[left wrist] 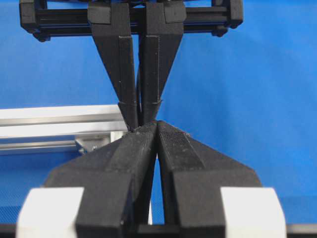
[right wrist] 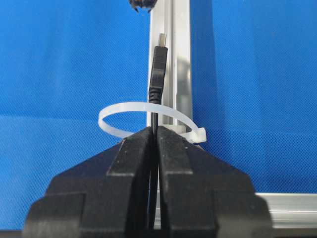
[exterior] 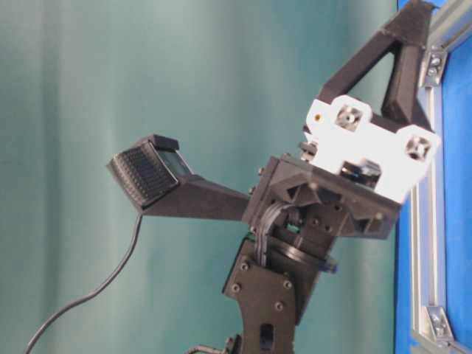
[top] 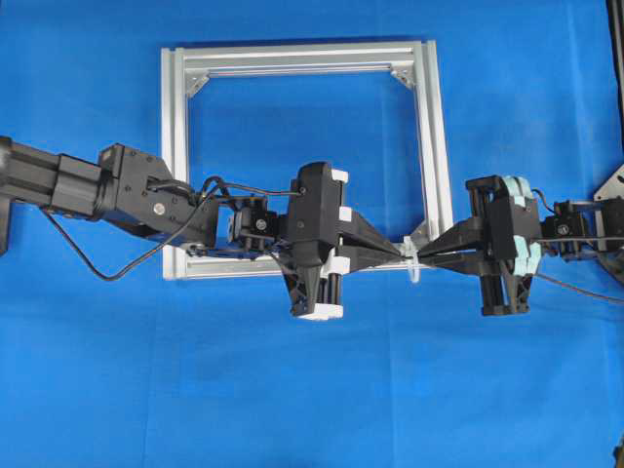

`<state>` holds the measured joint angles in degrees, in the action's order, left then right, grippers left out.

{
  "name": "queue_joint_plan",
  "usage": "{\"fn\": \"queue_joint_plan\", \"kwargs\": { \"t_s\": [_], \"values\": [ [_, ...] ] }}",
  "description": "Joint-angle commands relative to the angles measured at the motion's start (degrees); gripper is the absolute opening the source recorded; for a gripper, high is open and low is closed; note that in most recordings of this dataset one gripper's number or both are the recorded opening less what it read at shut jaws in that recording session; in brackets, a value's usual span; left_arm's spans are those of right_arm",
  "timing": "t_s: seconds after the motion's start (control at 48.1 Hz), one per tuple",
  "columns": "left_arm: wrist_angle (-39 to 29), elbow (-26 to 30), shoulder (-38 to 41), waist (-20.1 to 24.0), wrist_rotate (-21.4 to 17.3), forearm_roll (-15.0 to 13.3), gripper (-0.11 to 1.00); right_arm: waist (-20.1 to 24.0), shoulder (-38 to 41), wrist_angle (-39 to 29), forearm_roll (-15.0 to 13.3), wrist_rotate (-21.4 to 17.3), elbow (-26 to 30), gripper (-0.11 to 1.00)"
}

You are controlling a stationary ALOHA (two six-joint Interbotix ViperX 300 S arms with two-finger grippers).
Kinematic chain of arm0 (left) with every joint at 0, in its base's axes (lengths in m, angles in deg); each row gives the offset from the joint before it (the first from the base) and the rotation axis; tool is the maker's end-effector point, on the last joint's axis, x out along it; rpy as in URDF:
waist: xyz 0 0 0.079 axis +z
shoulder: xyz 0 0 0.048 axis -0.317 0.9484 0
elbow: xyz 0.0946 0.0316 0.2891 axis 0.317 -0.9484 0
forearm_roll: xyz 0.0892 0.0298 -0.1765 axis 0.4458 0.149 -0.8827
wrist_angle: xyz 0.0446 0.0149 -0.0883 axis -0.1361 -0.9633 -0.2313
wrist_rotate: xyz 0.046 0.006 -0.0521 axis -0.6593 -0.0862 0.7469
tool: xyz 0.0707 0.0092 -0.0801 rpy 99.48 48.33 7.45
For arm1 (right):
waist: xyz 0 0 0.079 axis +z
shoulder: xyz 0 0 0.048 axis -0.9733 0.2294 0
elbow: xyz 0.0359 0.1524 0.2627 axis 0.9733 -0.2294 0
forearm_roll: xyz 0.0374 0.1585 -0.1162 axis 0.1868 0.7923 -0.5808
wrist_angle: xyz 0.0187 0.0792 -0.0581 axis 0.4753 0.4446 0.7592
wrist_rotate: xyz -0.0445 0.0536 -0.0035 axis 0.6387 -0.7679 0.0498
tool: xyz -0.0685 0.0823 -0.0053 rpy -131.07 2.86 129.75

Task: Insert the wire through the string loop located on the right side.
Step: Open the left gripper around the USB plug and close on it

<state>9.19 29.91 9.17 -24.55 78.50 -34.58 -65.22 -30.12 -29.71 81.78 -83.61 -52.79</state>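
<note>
The 2 grippers point toward each other over the near right corner of the silver frame (top: pixel 302 60), which lies flat on the blue table (top: pixel 312 390). The right gripper (right wrist: pixel 154 130) has its jaws pressed together on the wire (right wrist: pixel 157 74), whose plug tip stands up past the fingertips and passes through the string loop (right wrist: pixel 124 110); the whitish loop circles the wire just above the jaws and is fastened to the frame's right bar. The left gripper (left wrist: pixel 156 126) is closed narrow, its tips clear of the right gripper's tips, and whether it pinches the wire cannot be told. In the overhead view the loop shows as a small white band between the 2 grippers at the frame's corner.
</note>
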Motion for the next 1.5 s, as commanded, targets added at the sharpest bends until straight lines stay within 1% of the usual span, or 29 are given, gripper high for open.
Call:
{"fn": "queue_joint_plan", "kwargs": {
  "t_s": [0.0, 0.187, 0.229, 0.27, 0.312, 0.416, 0.478, 0.52, 0.582, 0.769, 1.081, 1.476],
  "values": [
    [0.3, 1.3, -1.0, 0.0, 0.0, 0.2, 0.0, -0.1, -0.4, 0.6, -0.1, 0.1, 1.0, -0.04],
    [0.1, 1.1, -1.0, 0.0, 0.1, 0.2, 0.01, -0.1, -0.4, 0.6, -0.1, 0.1, 1.0, -0.04],
    [0.1, 1.1, -1.0, -0.1, 0.1, 0.2, 0.04, -0.1, -0.4, 0.6, -0.1, 0.1, 1.0, -0.04],
    [0.1, 1.1, -1.0, -0.2, 0.0, 0.1, 0.12, -0.1, -0.4, 0.6, -0.1, 0.1, 1.0, -0.04],
    [0.1, 1.1, -1.0, -0.3, 0.0, 0.2, 0.23, -0.1, -0.4, 0.6, 0.0, 0.1, 1.0, -0.04],
    [0.1, 1.1, -1.0, -0.4, 0.0, 0.2, 0.57, -0.1, -0.4, 0.6, -0.1, 0.1, 1.0, -0.04],
    [0.1, 1.2, -1.0, -0.4, 0.0, 0.2, 0.75, -0.1, -0.4, 0.6, 0.0, 0.1, 0.9, -0.04],
    [0.1, 1.1, -1.0, -0.4, 0.0, 0.2, 0.85, -0.1, -0.4, 0.6, -0.1, 0.1, 1.0, -0.04],
    [0.1, 1.1, -1.0, -0.4, -0.1, 0.2, 0.92, -0.1, -0.4, 0.6, 0.0, 0.1, 1.0, -0.04],
    [0.1, 1.1, -0.2, -0.4, 0.0, 0.2, 0.91, -0.1, -0.4, 0.6, -0.1, 0.1, 1.0, -0.04],
    [0.2, 1.9, 5.1, -0.4, 0.1, 0.1, 0.91, -0.1, -0.4, 0.6, -0.1, 0.1, 1.0, -0.04],
    [0.3, 2.1, 6.2, -0.1, 0.1, 0.1, 0.91, -0.1, -0.4, 0.6, 0.0, 0.1, 1.0, -0.04]
  ]
}}
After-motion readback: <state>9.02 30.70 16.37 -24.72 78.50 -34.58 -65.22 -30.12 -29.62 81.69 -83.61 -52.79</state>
